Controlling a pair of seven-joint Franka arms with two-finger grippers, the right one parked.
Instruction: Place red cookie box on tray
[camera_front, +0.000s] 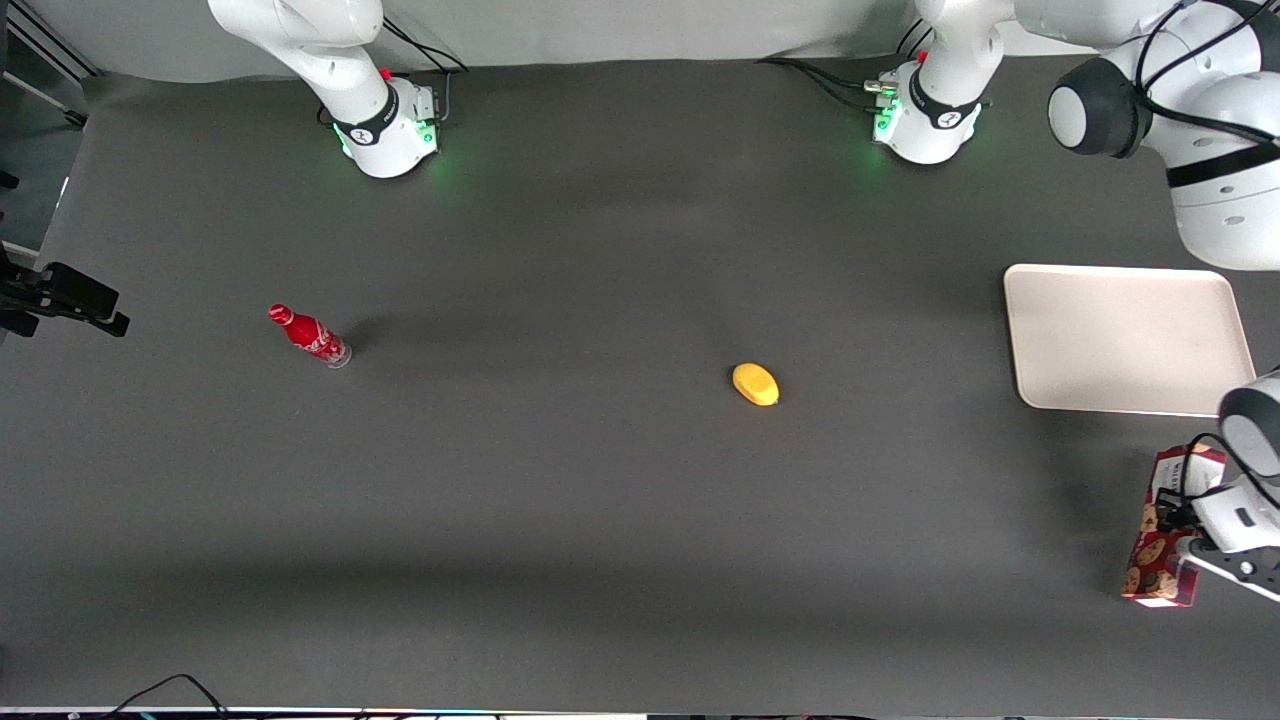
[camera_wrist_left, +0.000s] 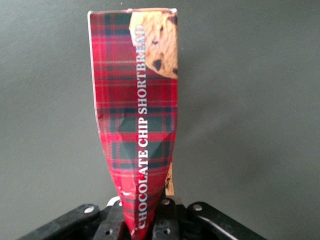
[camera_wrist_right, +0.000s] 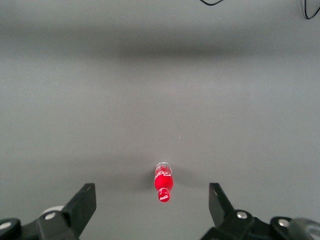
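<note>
Cardboard gave way visibly where the claw (camera_wrist_left: 145, 220) pinched the red cookie box (camera_wrist_left: 137, 115): in the wrist view the carton narrowed and creased toward the fingers, which were closed tight on its end. That told me the box was light and thin-walled, probably part empty, and soft enough to crush under a firm squeeze; the glossy print also looked a little slippery. Held by one end like this, the long body stuck out from the claw, so it would likely swing or droop if moved fast. A hold nearer the middle of its length, across the narrow faces, would have carried it more steadily, though the present grip seemed enough for a short move. In the front view the box (camera_front: 1160, 530) sat at the working arm's end of the tabletop (camera_front: 600, 500), nearer the camera than the tray (camera_front: 1125, 340) and close beside it, but not on it; I could not tell whether its lower end was touching the surface. The tray lay bare. A yellow lemon-like object (camera_front: 755, 384) rested mid-tabletop, and a small red bottle (camera_front: 310, 337) stood toward the parked arm's end, both well apart from the box.
</note>
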